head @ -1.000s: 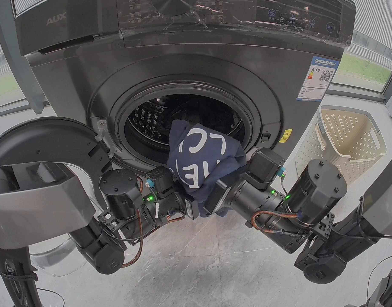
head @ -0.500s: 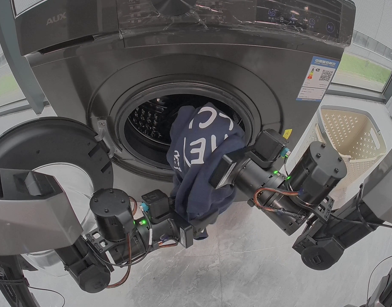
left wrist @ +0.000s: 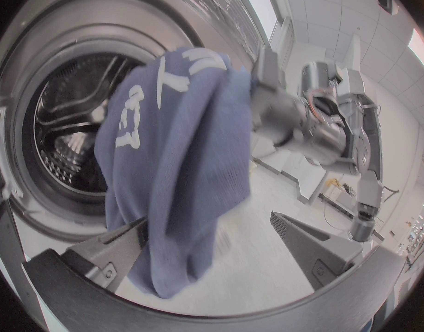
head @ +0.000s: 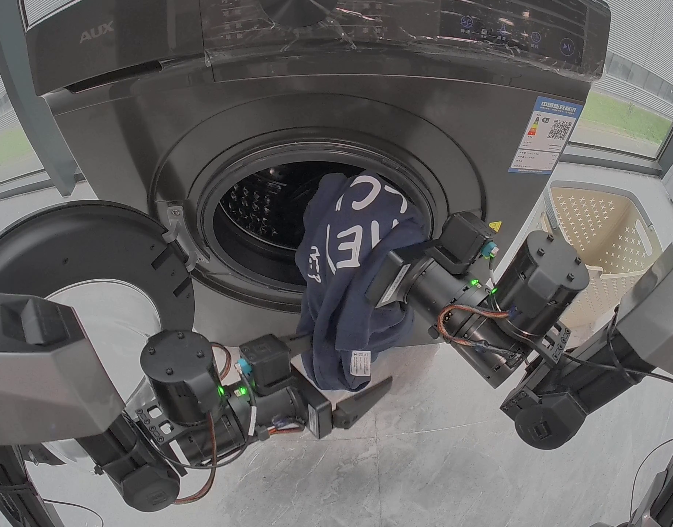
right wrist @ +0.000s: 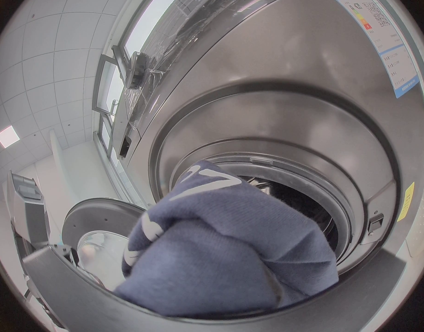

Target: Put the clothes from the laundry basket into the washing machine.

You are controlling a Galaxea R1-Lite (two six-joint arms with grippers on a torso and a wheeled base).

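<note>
one shirt [head: 347,258] is hanging from the right fingers gripping it at the drum [head: 263,206]; the left fingers [head: 366,397] below are gaping wide. its dangling tail is risking dragging it out.

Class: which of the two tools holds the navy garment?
The right tool, shut on the navy garment; the left tool is open beneath it.

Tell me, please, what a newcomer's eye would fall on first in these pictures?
The navy garment with white lettering, held by the right gripper at the washing machine's open mouth, its lower end dangling toward the floor. Below, the left gripper is open with the hem hanging between its fingers. A pale laundry basket stands beside the machine on the robot's right.
</note>
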